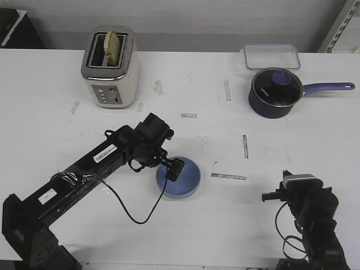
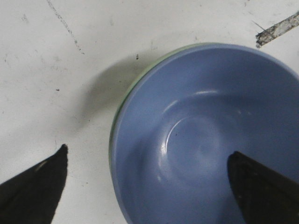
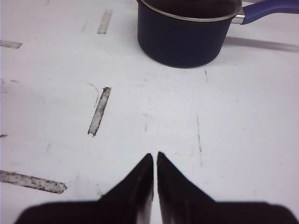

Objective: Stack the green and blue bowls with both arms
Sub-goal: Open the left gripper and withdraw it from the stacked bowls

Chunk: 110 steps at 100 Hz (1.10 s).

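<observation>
Left gripper (image 2: 147,186) open, straddling rim of blue bowl (image 2: 210,135): one finger inside, one outside. Blue bowl nested in green bowl (image 2: 122,100), mid-table. Right gripper (image 3: 154,161) closed, well apart.

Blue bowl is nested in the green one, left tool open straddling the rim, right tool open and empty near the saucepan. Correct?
One error: the right tool is shut, not open; the right wrist view shows its tips almost touching, empty, facing the saucepan. The rest holds: in the left wrist view the blue bowl sits inside the green bowl, and the open left tool straddles the rim.
</observation>
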Tool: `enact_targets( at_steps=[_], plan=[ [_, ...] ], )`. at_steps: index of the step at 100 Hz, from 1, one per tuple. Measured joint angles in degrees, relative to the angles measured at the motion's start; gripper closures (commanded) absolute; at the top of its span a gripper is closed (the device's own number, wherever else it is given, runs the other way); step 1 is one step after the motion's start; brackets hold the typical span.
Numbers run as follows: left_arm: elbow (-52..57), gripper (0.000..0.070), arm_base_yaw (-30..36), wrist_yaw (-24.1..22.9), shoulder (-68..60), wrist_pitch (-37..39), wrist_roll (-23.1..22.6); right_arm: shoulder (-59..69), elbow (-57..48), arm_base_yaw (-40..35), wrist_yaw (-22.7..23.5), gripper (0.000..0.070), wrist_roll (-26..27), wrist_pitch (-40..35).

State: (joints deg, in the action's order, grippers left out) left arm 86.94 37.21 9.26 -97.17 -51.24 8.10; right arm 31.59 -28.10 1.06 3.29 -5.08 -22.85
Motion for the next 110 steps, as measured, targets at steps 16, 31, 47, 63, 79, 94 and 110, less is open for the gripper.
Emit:
enact_targets(
  at_steps=[16,31,47,63,79,94,110],
  plan=[
    [1.1,0.0,0.0,-0.3,1.6,-0.3,0.0,0.0,0.0,0.0,0.0,0.0697,0.0,0.0],
    [4.3,0.0113,-0.3,-3.3,5.5,-0.1,0.0,0.0,0.0,0.0,0.0,0.0697,0.0,0.0],
    [5.7,0.0344,-2.0,-11.4,11.0,1.2,-0.3,0.0,0.0,0.0,0.0,0.0697,0.0,0.0],
    [5.7,0.0544,-5.5,-14.1,15.2,1.4,-4.5,0.0,0.0,0.0,0.0,0.0697,0.0,0.0],
    [5.7,0.07,-10.0,-14.3,18.9,-0.1,-8.9,0.0,0.0,0.0,0.0,0.0697,0.0,0.0],
    [5.3,0.07,-17.1,-14.3,20.4,-2.4,-10.3,0.0,0.0,0.0,0.0,0.0697,0.0,0.0],
    [-1.1,0.07,-25.0,-14.4,24.0,-1.0,-10.4,0.0,0.0,0.0,0.0,0.0697,0.0,0.1]
  ],
)
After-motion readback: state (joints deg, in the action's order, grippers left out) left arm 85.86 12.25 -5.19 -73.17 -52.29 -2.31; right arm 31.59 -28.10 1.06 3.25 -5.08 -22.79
